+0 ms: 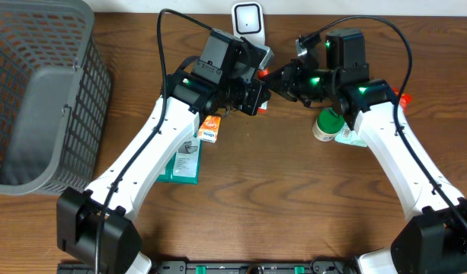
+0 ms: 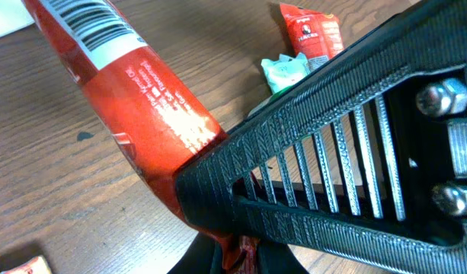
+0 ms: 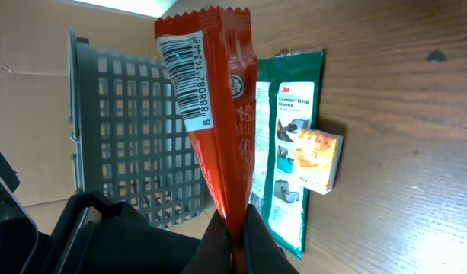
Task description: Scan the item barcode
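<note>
The item is a red foil packet (image 3: 222,129) with a white barcode label (image 3: 189,82) near its top edge. It hangs above the table between both arms, and only a sliver of it (image 1: 264,73) shows from overhead. My right gripper (image 3: 237,245) is shut on the packet's lower seam. My left gripper (image 2: 241,257) is shut on another edge of the same packet (image 2: 153,106), with the right arm's ribbed black fingers (image 2: 332,152) crossing in front. A white scanner (image 1: 248,19) stands at the table's back edge, just behind both grippers.
A grey mesh basket (image 1: 35,91) fills the left side. A green 3M packet (image 1: 183,164) and a small orange box (image 1: 209,128) lie under the left arm. A green-and-white container (image 1: 326,125) and a red sachet (image 2: 313,30) lie near the right arm.
</note>
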Tool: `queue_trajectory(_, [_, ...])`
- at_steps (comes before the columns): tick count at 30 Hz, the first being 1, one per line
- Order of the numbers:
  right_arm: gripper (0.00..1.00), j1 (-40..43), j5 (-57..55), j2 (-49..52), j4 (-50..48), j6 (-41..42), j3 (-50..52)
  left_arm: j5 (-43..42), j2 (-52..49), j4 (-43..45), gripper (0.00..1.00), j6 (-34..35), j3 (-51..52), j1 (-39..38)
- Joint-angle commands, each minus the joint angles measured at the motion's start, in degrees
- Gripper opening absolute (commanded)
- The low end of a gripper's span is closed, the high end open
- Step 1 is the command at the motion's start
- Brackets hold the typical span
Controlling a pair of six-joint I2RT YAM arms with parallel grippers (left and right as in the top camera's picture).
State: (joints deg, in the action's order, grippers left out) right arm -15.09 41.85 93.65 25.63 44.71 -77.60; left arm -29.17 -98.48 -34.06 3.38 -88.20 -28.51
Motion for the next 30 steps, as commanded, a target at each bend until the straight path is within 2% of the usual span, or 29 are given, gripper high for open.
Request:
queue_trajectory(1, [0.13, 0.2, -0.42, -0.39, -0.13, -6.6, -0.37, 1.62, -0.74, -0.22, 0.07, 0.37, -0.04, 0.2])
queue_trajectory(6, [0.45, 1.31, -0.07, -0.39, 0.39, -12.5, -0.37, 3.56, -0.74, -1.88, 0.07, 0.28, -0.2, 0.2])
queue_trajectory(8, [0.55, 1.64, 0.55, -0.44, 0.63, -15.21, -0.37, 4.94, -0.74, -3.89, 0.07, -1.68, -0.76, 0.2])
queue_trajectory(10, [0.6, 2.16, 0.61, -0.57, 0.98, -16.85, -0.39, 5.73, -0.68, -6.43, 0.07, -4.68, -1.75, 0.2])
queue_trajectory(13, [0.64, 3.48, 0.68, -1.18, 1.64, -21.2, -0.39, 6.34, -0.57, -11.34, 0.07, -9.51, -4.57, 0.2])
queue_trajectory(15, [0.65, 4.92, 0.68, -1.64, 2.67, -22.91, -0.39, 5.88, -0.57, -17.66, 0.07, -13.6, -8.46, 0.17])
queue_trajectory(18, [0.63, 6.23, 1.03, -1.62, 3.8, -21.99, -0.37, -0.7, -0.28, -25.83, 0.07, -20.33, -12.46, 0.2])
queue_trajectory(20, [0.63, 7.37, 6.38, -1.62, 3.74, -22.08, -0.37, -4.66, 0.33, -29.88, 0.07, -23.96, -14.12, 0.17])
queue_trajectory(25, [0.63, 9.14, 23.37, -1.62, -0.26, -22.05, -0.37, -11.21, 2.47, -31.95, 0.07, -27.34, -14.32, 0.17])
queue_trajectory(30, [0.59, 9.05, 33.53, -1.62, -4.02, -22.01, -0.37, -16.59, 2.8, -31.87, 0.07, -27.32, -14.32, 0.2])
